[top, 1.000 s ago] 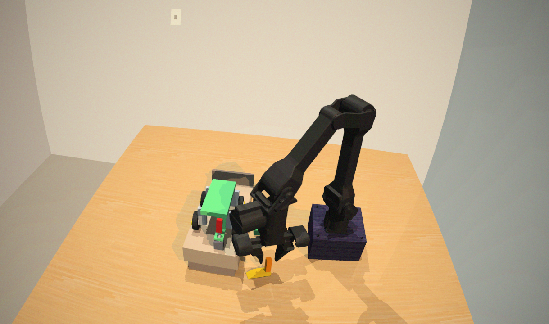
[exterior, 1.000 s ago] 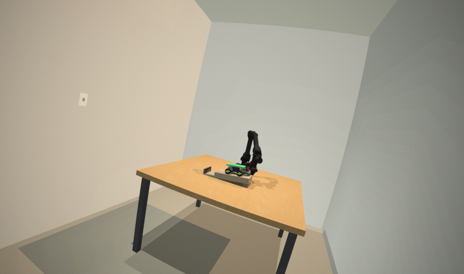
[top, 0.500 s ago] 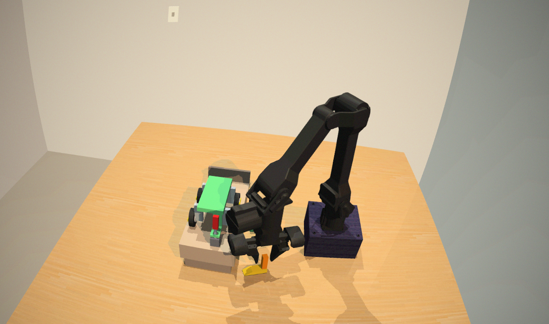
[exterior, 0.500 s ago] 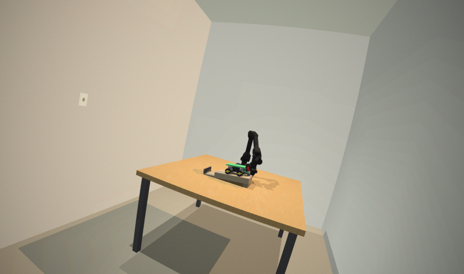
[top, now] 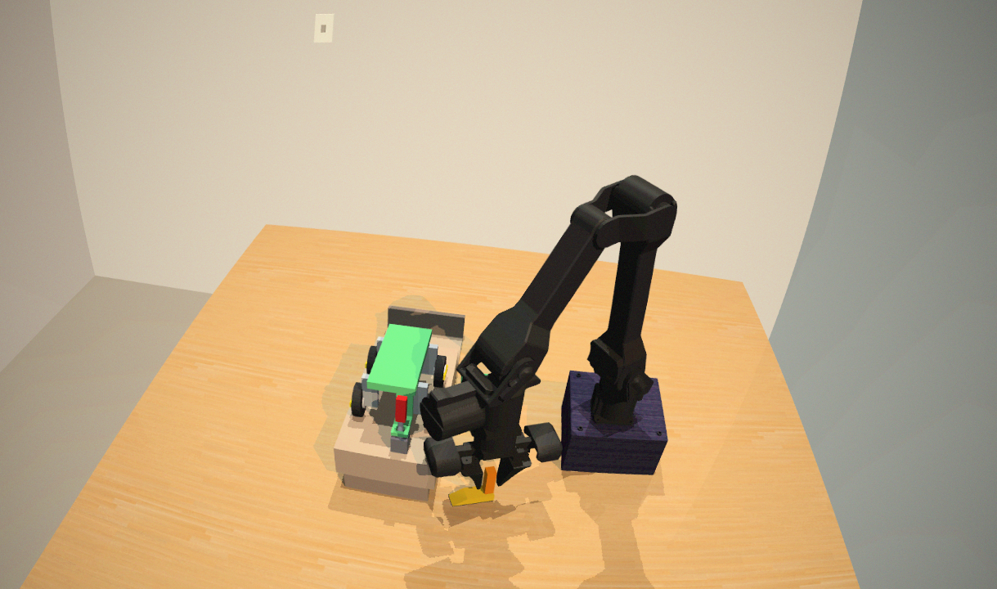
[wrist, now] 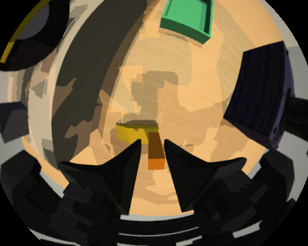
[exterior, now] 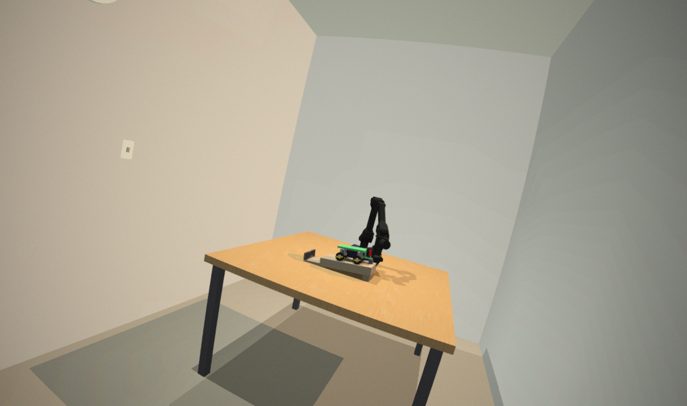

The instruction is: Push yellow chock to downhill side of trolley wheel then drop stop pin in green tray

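Observation:
The yellow chock (top: 469,497) (wrist: 130,133) lies on the table beside the ramp's uphill end, its orange handle (top: 489,481) (wrist: 156,150) upright. My gripper (top: 488,484) (wrist: 152,142) is part-way open around the handle; in the wrist view a gap shows on the handle's left and hardly any on its right. The green-topped trolley (top: 399,355) (exterior: 352,248) stands on the ramp (top: 384,465) (exterior: 345,265). The red-headed stop pin (top: 401,407) (exterior: 370,252) stands in its holder at the uphill end. The green tray (wrist: 185,31) is mostly hidden behind the arm in the top view.
The dark purple base block (top: 611,456) (wrist: 260,92) stands to the right of the gripper. A dark end board (top: 442,322) (exterior: 309,254) stands at the ramp's low end. A trolley wheel (wrist: 58,34) shows at the wrist view's upper left. The ramp's side is close to the chock.

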Robot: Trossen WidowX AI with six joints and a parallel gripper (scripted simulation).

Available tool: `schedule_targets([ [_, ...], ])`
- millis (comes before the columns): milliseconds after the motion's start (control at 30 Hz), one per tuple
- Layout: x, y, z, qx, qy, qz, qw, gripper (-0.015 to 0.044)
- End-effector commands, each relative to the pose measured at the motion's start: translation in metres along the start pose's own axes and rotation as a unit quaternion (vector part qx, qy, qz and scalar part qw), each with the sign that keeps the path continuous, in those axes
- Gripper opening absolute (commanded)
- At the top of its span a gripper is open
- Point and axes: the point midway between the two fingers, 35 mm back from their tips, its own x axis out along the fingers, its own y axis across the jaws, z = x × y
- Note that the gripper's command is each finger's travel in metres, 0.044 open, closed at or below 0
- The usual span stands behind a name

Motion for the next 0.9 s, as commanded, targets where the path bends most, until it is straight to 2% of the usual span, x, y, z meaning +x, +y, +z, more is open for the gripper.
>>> schedule_targets([
  [0,0.000,0.000,0.000,0.000,0.000,0.001,1.000,0.0078],
  [267,0.000,0.000,0.000,0.000,0.000,0.001,1.000,0.0025],
  [300,-0.001,0.000,0.000,0.000,0.000,0.001,1.000,0.0000],
  [867,-0.062,-0.001,0.000,0.001,-0.002,-0.002,1.000,0.0000],
])
